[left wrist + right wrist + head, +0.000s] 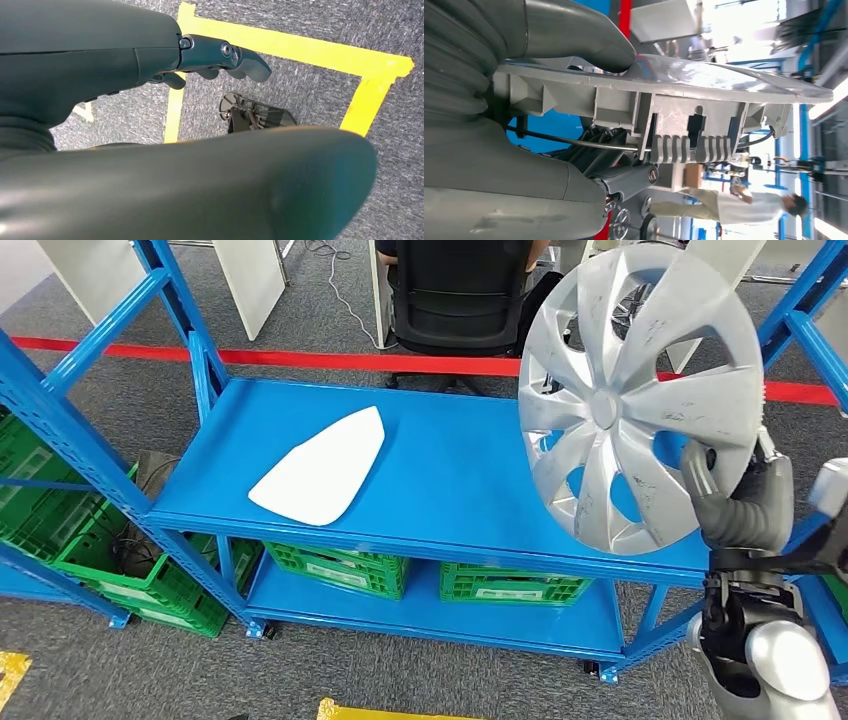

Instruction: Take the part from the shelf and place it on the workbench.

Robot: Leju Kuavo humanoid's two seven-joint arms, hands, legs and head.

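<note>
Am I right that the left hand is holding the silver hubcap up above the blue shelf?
Not quite: the right hand holds the silver hubcap up above the blue shelf, as the head view shows. The left hand hangs over the floor, holding nothing.

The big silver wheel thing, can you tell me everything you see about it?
The silver wheel cover is round, with wide curved spokes, gaps between them and a small hub in the middle. It looks like scuffed grey plastic with dark scratches. It is lifted up on edge above the blue shelf, its face turned toward the head camera. The right robot hand grips its lower rim. The right wrist view shows ribbed clips and a wire ring on the back.
</note>
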